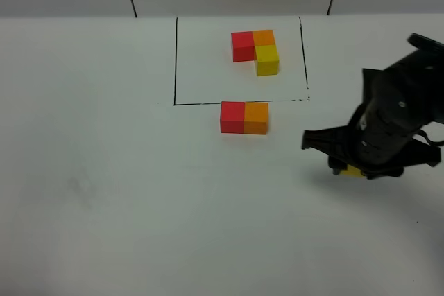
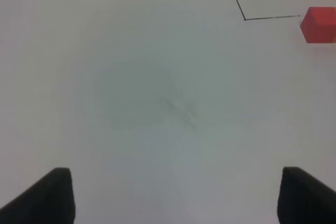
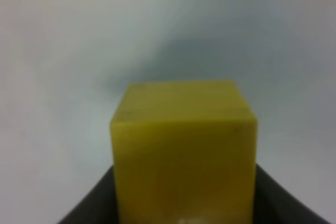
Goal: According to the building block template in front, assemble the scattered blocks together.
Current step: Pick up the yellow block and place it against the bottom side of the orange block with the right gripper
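Filling its wrist view, the yellow cube is seen clamped in the right gripper, a mere sliver from above; the left gripper is spread open, red cube ahead.

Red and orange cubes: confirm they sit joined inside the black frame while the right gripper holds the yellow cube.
Not inside: the exterior high view shows the joined red cube and orange cube just outside the black frame, by its near line. The right gripper holds the yellow cube.
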Controlling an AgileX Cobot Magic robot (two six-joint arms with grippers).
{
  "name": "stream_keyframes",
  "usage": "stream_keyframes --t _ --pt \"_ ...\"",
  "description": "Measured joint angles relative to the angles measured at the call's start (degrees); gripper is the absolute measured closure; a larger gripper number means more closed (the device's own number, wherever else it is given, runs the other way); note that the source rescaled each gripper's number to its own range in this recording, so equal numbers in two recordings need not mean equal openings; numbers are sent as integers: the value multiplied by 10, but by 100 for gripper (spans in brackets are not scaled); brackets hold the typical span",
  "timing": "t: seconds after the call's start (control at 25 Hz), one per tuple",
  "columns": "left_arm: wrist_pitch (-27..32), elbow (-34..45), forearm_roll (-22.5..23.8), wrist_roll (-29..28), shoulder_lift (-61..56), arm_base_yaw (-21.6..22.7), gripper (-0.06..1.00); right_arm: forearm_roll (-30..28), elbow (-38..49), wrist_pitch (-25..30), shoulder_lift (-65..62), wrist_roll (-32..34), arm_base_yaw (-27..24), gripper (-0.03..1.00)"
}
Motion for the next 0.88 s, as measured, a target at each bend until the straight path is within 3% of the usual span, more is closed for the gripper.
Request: stream_keyframes --t 0.16,0.44,0.88 --pt "0 0 0 0 0 0 27 -15 -89 38 56 45 59 96" --pt "0 0 0 0 0 0 27 -14 -228 73 188 32 113 96" --pt "0 0 0 0 0 0 27 -7 -283 58 266 25 122 96"
